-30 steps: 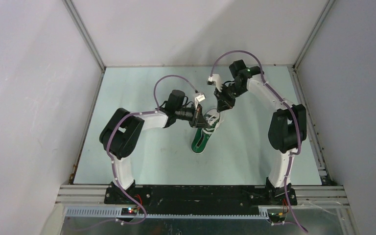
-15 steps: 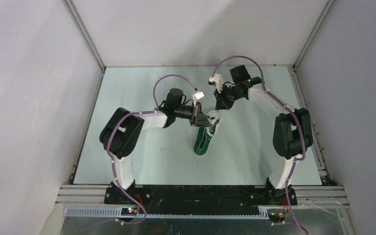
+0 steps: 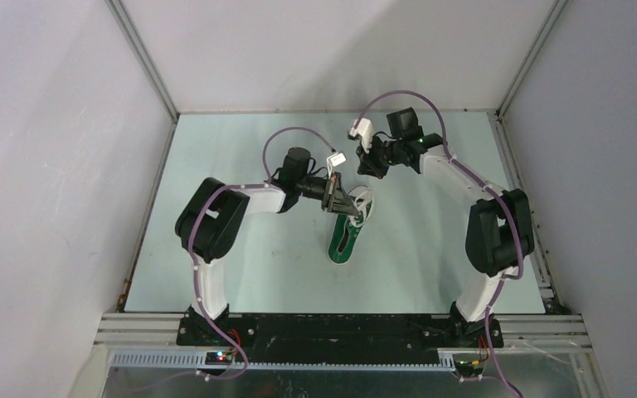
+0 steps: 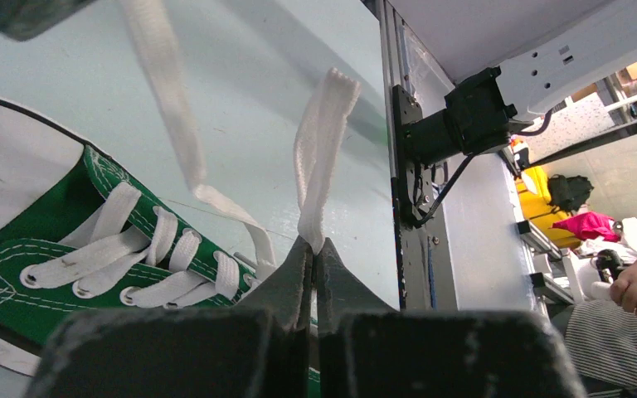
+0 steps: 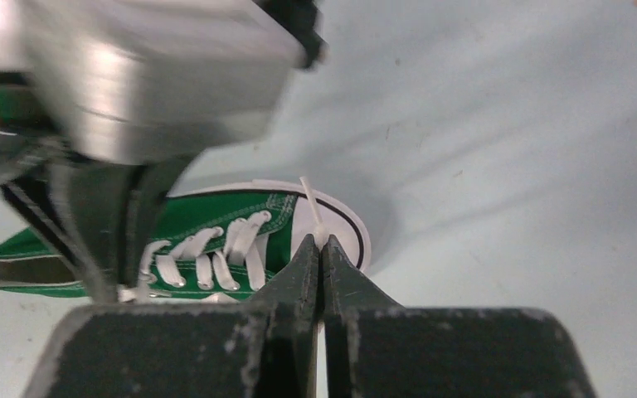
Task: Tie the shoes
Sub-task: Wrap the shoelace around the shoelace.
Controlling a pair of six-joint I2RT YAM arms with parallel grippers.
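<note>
The shoe (image 3: 344, 241) is a small green sneaker with a white sole, lying in the middle of the table with its toe pointing away. My left gripper (image 3: 352, 207) sits over its laced part. In the left wrist view this gripper (image 4: 313, 246) is shut on a flat white lace (image 4: 319, 157) that rises from the fingertips. A second lace (image 4: 174, 124) crosses above the eyelets. My right gripper (image 3: 371, 170) hovers just beyond the toe. Seen from the right wrist, this gripper (image 5: 321, 242) is shut on a thin white lace end (image 5: 311, 207) above the toe cap (image 5: 344, 224).
The pale green table (image 3: 240, 265) is boxed in by grey walls with metal corner rails (image 3: 145, 62). The right wrist view has the left arm's body (image 5: 133, 75) filling its upper left. A black motor and frame post (image 4: 431, 141) stand at the table edge.
The right gripper has shut on the lace end and pulled back, away from the toe toward the far side. The left gripper stays shut on its lace over the shoe.
</note>
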